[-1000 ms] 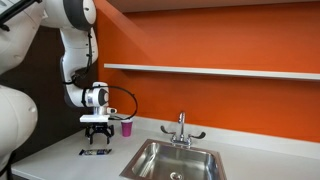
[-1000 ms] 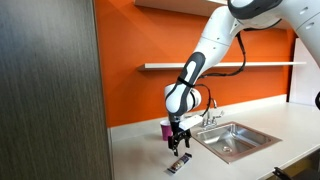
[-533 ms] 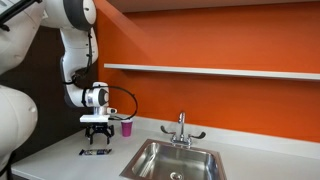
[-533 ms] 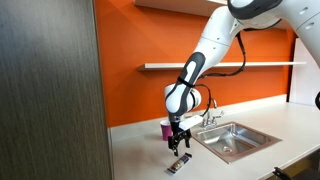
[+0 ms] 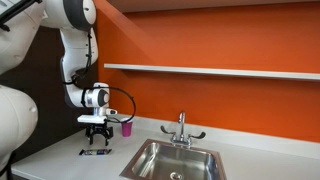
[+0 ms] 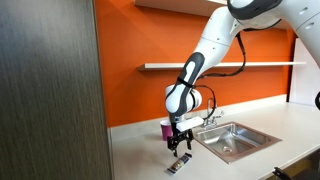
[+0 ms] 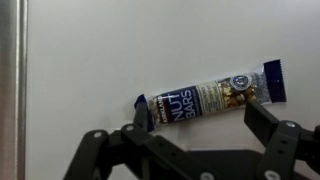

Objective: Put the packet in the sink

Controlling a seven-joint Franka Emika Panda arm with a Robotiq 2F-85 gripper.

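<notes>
The packet [image 7: 210, 97] is a flat oblong nut bar wrapper, dark blue at its ends with a light middle. It lies on the pale counter, and shows as a small dark strip in both exterior views [image 5: 96, 153] [image 6: 179, 160]. My gripper [image 7: 200, 120] hangs open just above it, one finger by each end, and is empty. It also shows in both exterior views [image 5: 96, 137] [image 6: 178, 146]. The stainless steel sink [image 5: 178, 160] [image 6: 233, 139] with its chrome tap [image 5: 182, 129] lies beside the packet, across a strip of counter.
A small pink cup [image 5: 126, 128] [image 6: 166, 128] stands on the counter behind the gripper by the orange wall. A shelf [image 5: 210, 71] runs along the wall above. A dark cabinet side [image 6: 50, 90] stands near the counter's end. The sink's rim edge [image 7: 10, 70] shows in the wrist view.
The gripper has stayed at the same height above the packet. The packet has not moved.
</notes>
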